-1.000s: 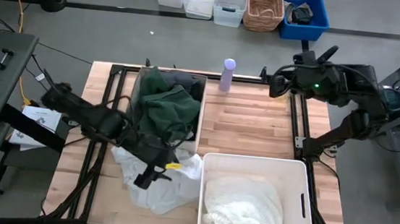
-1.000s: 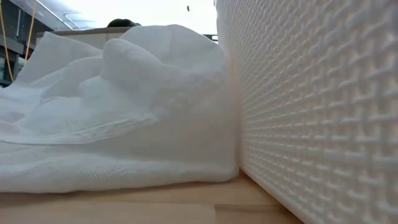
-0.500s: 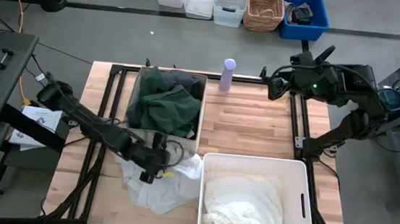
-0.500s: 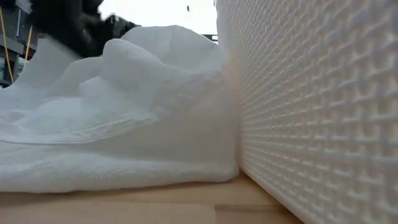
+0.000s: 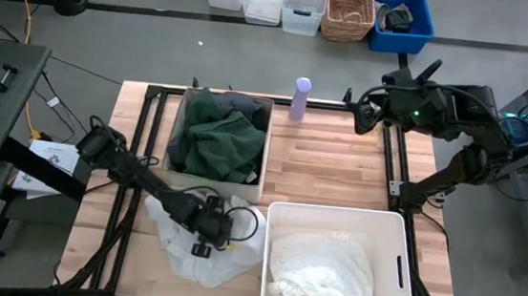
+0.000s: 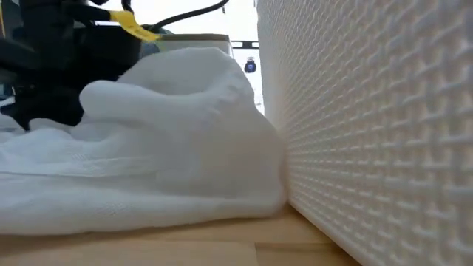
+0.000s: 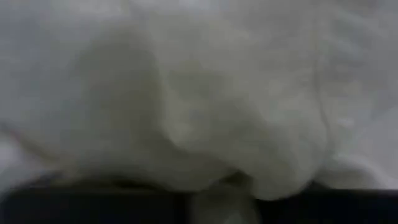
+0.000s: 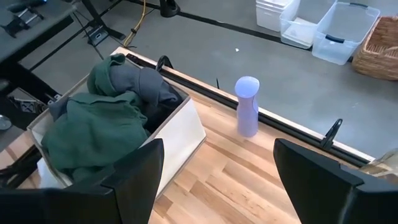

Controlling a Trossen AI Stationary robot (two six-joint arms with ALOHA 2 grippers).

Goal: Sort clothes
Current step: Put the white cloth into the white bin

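Observation:
A crumpled white garment (image 5: 179, 241) lies on the table at the near left, against the white bin's wall (image 6: 369, 111); the low view shows it close up (image 6: 162, 148). My left gripper (image 5: 202, 246) is down on this garment, and white fabric fills the left wrist view (image 7: 199, 99). A dark green top (image 5: 218, 142) and a dark grey top (image 5: 248, 108) lie in a beige box. White pieces (image 5: 320, 277) lie in the bin. My right gripper (image 8: 217, 180) is open and empty above the table's far right. The plaid shirt is out of view.
The white bin (image 5: 335, 213) fills the near right of the table. The beige box (image 5: 178, 121) stands at the far left. A lavender bottle (image 5: 301, 99) stands upright at the far edge. Bare wood (image 5: 330, 163) lies between box, bottle and bin.
My left gripper has come down and toward the table's near edge onto the white garment, coming into the low view behind it. The garment's high left ridge has sunk and its top has flattened. The rest of the garment stays on the table.

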